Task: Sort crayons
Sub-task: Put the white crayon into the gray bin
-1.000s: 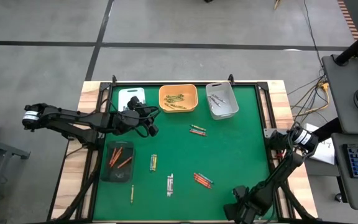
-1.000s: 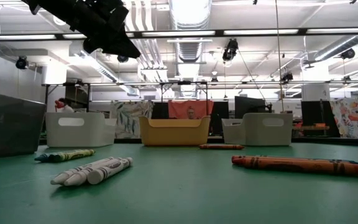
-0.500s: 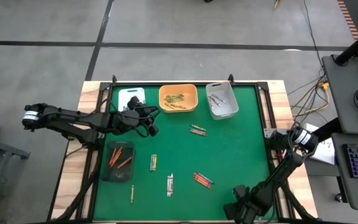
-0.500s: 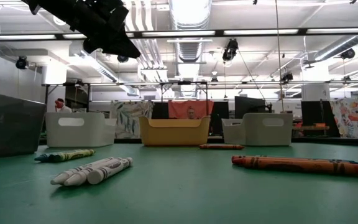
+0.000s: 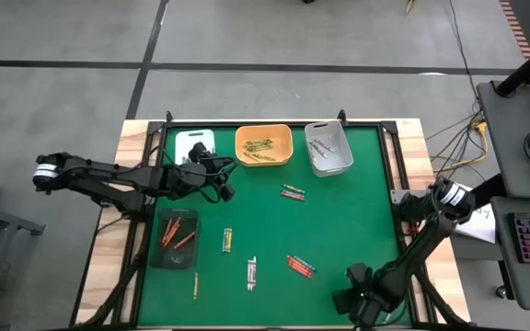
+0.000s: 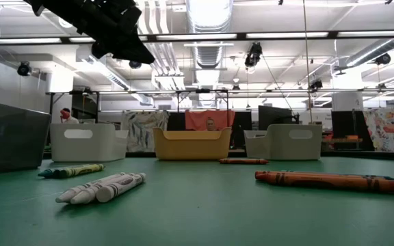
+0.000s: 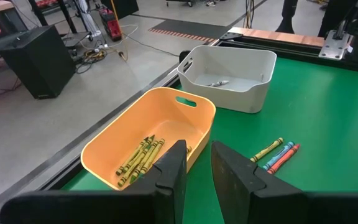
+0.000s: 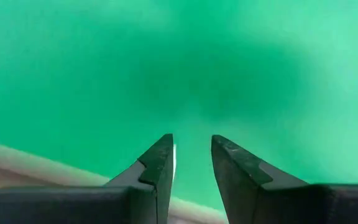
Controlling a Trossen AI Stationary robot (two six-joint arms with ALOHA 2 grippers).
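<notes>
The left end effector (image 5: pixel 226 188) hangs above the green table (image 5: pixel 339 221), near its far left part, just in front of the white tray (image 5: pixel 194 144) and the orange tray (image 5: pixel 264 144). In the left wrist view its fingers (image 7: pixel 171 167) stand slightly apart with nothing between them.

The right end effector (image 5: pixel 343 302) sits low at the near right edge of the table. In the right wrist view its fingers (image 8: pixel 160 163) are spread over bare green surface, holding nothing.

Crayon locations:
- Yellow-olive crayons (image 7: pixel 140 156) lie in the orange tray.
- Grey-white crayons (image 5: pixel 325 147) lie in the grey tray (image 5: pixel 328 148) at the far right.
- Red-orange crayons (image 5: pixel 178 233) lie in the dark tray (image 5: pixel 174 239) at the near left.
- A loose group (image 5: pixel 293 191) lies on the table at centre.
- A loose group (image 5: pixel 227 240) lies just right of the dark tray.
- A pale group (image 5: pixel 251 272) lies near the front edge.
- A red-orange group (image 5: pixel 300 266) lies to the right of the pale group.
- A single crayon (image 5: pixel 195 285) lies in front of the dark tray.
</notes>
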